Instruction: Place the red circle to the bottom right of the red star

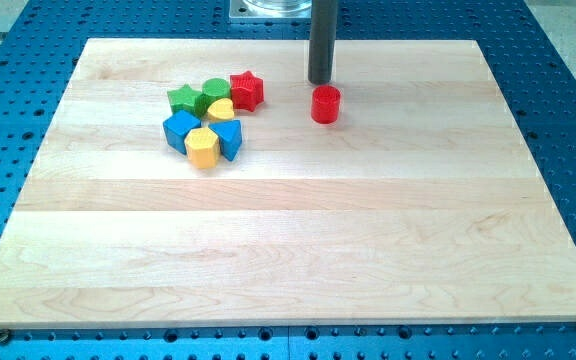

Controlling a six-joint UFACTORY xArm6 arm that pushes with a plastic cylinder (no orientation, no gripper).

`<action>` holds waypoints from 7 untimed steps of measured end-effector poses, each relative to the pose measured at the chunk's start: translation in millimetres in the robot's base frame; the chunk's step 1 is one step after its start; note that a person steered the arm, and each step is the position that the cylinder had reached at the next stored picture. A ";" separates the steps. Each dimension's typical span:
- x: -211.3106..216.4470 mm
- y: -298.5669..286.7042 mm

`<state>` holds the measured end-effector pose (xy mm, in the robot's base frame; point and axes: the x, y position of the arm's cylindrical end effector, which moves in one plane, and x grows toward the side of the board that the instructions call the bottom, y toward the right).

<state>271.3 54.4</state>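
Note:
The red circle (326, 104) is a short red cylinder standing alone on the wooden board, to the right of the red star (247, 90) and slightly lower in the view. The red star sits at the upper right of a cluster of blocks. My tip (320, 81) is the lower end of a dark rod coming down from the view's top. It stands just above the red circle in the view, close to it, a little to its left. A small gap shows between them.
The cluster left of the red star holds a green star (182, 98), a green cylinder (215, 93), a yellow heart (220, 109), a blue cube (180, 129), a yellow hexagon (202, 147) and a blue block (228, 138). The board's top edge (268, 41) lies just behind my tip.

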 end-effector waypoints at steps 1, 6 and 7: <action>39.2 16.5; 82.2 -44.5; 81.2 -35.4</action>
<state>352.6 19.0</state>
